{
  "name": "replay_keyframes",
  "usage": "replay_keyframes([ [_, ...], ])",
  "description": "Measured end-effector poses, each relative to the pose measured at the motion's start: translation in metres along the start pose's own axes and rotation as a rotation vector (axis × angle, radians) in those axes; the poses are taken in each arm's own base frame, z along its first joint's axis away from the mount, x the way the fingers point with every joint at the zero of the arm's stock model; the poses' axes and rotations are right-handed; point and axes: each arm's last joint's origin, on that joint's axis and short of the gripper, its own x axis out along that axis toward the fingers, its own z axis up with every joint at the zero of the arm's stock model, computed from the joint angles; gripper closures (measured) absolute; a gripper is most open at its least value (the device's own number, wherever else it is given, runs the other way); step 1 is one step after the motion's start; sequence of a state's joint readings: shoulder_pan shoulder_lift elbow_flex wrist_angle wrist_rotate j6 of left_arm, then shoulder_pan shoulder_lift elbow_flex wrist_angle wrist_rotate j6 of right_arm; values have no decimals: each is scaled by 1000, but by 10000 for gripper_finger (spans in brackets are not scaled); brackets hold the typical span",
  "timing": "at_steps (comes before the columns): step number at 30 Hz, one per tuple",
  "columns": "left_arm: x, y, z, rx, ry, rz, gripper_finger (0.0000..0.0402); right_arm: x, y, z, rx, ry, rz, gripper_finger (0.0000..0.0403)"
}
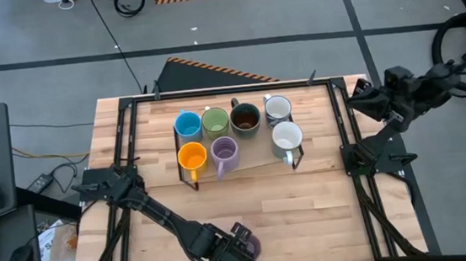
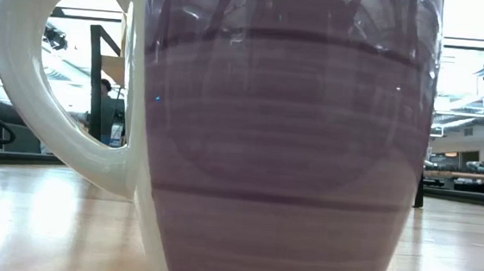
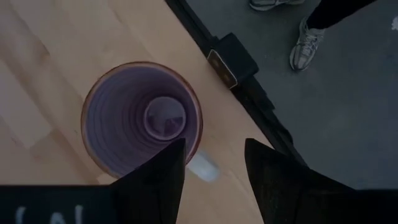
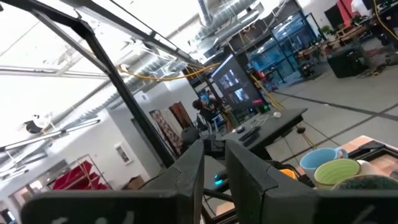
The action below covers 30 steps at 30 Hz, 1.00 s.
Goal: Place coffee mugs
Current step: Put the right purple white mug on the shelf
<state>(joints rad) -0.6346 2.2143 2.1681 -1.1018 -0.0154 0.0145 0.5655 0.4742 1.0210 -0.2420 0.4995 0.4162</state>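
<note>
Left wrist view: left gripper [image 3: 214, 177] open astride the purple mug's [image 3: 142, 118] rim, apparently above it; right gripper [image 4: 214, 163] parked aside, nearly closed, empty.

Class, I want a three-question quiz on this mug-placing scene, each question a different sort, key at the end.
1. How many mugs stand grouped at the table's far side?
2. True or false: the left gripper is clamped on the near purple mug.
3. Which arm waits off the table's right edge: A left, B right?

Key: 1. Seven: blue mug, green mug, dark brown mug, two white mugs, orange mug, second purple mug. 2. False; its fingers straddle the rim, open. 3. B, right gripper.
</note>
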Motion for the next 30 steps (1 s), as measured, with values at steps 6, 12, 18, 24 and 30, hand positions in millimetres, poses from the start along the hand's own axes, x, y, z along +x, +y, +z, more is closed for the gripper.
replay_keyframes([
  [6,0,-4,2,86,-21,60,230,3,1,-2,-6,10,-5,330],
  [12,6,1,2,87,-13,71,230,3,1,-2,-6,11,-6,330],
  [18,22,3,4,123,-6,64,230,3,1,-2,-6,9,-6,330],
  [24,40,3,1,137,40,52,230,3,1,-2,-6,8,-8,330],
  [30,60,11,-2,107,77,60,240,3,1,-2,-1,7,-7,330],
])
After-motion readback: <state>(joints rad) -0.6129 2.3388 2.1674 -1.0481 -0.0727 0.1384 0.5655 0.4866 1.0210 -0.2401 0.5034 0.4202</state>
